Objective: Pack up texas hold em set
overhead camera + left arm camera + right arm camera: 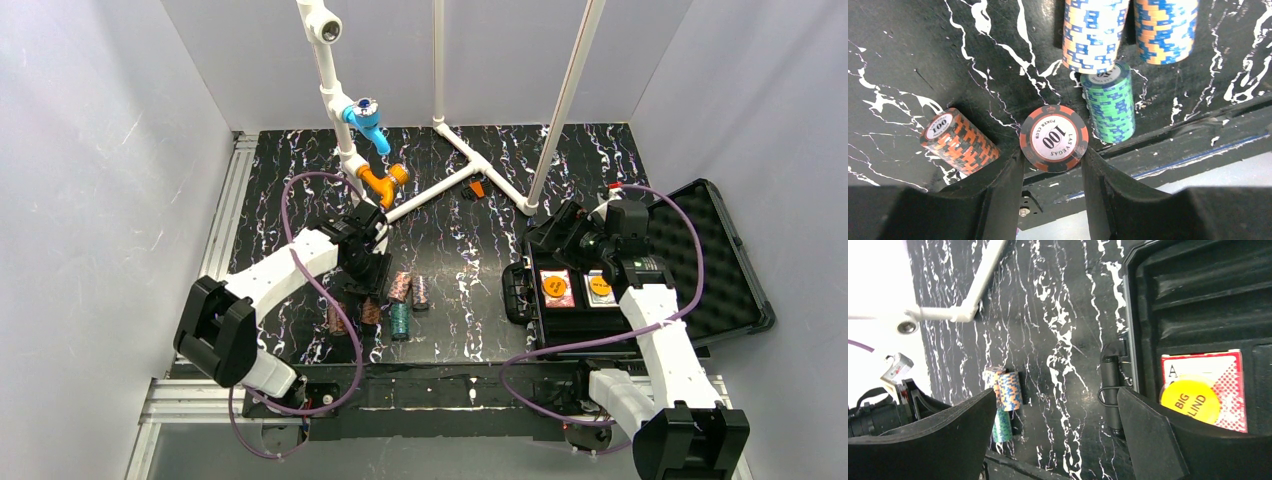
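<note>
My left gripper [1053,156] is shut on a black-and-orange chip stack [1053,138] marked 100, near the table's front edge [370,312]. A second black-and-orange stack [959,141] lies just left of it. A green-and-blue stack [1110,102] and two orange-and-blue stacks [1094,32] lie on their sides beyond. The black case [735,255] lies open at the right with two card decks [557,288] in its base. One deck [1233,370] carries a yellow "big blind" disc [1190,400]. My right gripper [1057,395] hangs open and empty over the case's left edge.
A white pipe frame [455,180] with blue [366,120] and orange fittings [383,183] stands at the back of the black marbled table. The case's handle and latch [1110,390] face the chip stacks. White walls close in both sides.
</note>
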Motion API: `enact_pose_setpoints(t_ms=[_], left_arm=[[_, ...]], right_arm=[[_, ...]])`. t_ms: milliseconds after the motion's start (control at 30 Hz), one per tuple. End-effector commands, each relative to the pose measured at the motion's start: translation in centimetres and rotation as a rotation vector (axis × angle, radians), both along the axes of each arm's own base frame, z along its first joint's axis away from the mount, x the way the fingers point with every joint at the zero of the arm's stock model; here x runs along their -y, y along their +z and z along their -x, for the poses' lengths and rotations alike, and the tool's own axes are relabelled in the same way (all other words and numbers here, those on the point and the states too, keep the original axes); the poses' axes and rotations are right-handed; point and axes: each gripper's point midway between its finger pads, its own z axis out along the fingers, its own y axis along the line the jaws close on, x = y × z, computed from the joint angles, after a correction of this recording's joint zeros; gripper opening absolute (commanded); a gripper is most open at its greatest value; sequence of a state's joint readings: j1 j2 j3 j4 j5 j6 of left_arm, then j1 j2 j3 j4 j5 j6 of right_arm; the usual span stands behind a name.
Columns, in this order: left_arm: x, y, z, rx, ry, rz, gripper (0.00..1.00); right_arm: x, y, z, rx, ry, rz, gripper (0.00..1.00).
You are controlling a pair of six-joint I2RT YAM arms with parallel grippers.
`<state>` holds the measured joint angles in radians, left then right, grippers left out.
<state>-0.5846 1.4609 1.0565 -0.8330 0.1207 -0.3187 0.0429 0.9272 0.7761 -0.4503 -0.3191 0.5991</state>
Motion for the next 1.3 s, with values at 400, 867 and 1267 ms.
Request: enact_pose_setpoints(t_ms=[400, 867, 1267], left_arm=[[3.2, 5.8, 1.6, 0.014, 0.041, 0.256, 0.00], [4.9, 8.4, 2.0, 0.018, 0.054, 0.387, 0.00], [6.1, 10.9, 2.3, 0.033, 0.061, 0.494, 0.00]], right_arm=[[-11.1, 1.7, 3.3, 0.192, 0.467, -0.187, 0.98], [-17.1, 3.3, 8.2, 0.443, 0.776, -0.139, 0.98], [-20.8, 2.5, 11.2, 0.603, 0.924, -0.112, 0.98]])
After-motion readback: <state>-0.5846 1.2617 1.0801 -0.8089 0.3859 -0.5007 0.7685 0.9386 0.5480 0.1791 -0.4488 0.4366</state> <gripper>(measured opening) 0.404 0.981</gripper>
